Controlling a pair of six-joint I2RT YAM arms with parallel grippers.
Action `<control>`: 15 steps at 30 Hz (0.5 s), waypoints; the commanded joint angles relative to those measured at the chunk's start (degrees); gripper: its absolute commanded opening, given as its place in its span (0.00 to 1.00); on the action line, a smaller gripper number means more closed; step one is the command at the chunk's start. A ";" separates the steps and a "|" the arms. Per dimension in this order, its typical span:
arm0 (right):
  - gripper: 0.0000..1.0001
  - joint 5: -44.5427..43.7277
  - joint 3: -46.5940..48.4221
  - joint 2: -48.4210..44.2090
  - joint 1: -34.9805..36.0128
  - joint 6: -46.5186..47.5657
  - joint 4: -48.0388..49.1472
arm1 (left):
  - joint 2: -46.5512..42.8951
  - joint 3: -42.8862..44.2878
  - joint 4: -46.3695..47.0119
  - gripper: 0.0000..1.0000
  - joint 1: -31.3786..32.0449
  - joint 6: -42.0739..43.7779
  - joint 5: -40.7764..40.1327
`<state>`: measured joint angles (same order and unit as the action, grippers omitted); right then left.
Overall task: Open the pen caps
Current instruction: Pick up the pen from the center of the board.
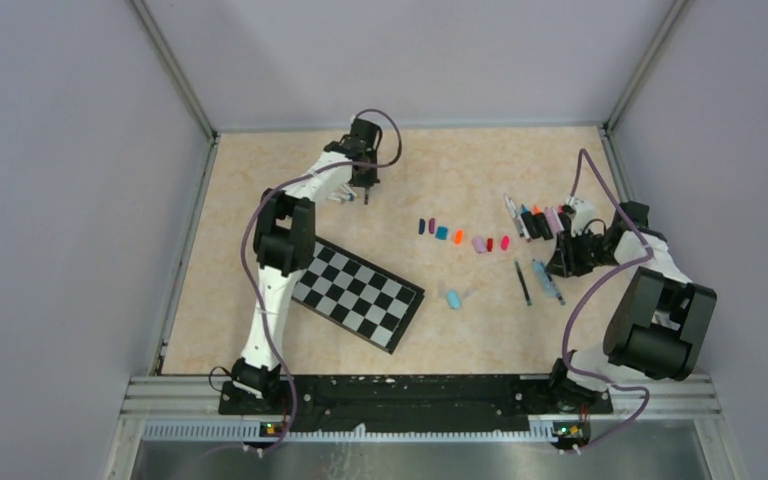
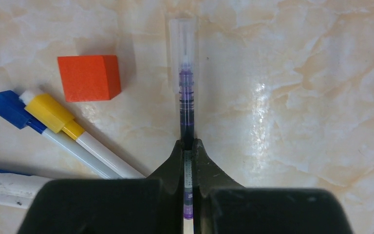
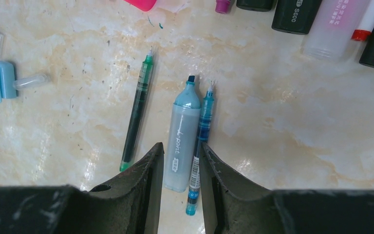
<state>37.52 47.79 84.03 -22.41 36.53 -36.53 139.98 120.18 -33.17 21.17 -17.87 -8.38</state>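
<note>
With my left gripper (image 2: 189,145) clamped on the slim purple pen (image 2: 186,105) lying on the counter (image 2: 297,122), I judge its light, slick clear cap (image 2: 182,48) wants pinching mid-length; my right gripper (image 3: 180,147) stands apart.

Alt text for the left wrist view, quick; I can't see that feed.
The left gripper is shut on a purple pen with its clear cap on. Left of it lie an orange cube, a yellow-capped marker and a blue-capped marker.
</note>
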 commanded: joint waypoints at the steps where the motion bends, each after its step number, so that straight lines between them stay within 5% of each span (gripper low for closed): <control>1: 0.32 2.37 0.97 -4.34 -0.47 1.35 0.33 | -5.40 -3.91 1.11 0.00 0.64 0.57 6.18; 10: 0.32 6.59 -0.03 -10.45 -0.51 3.11 0.80 | -20.28 -18.82 12.46 0.00 0.68 3.09 17.42; 15: 0.32 14.76 -1.35 -17.24 -0.48 3.82 2.03 | -32.21 -35.34 25.36 0.00 0.71 1.85 28.84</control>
<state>43.59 47.33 72.84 -22.41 38.61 -36.34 118.91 93.67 -21.10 21.74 -16.08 9.06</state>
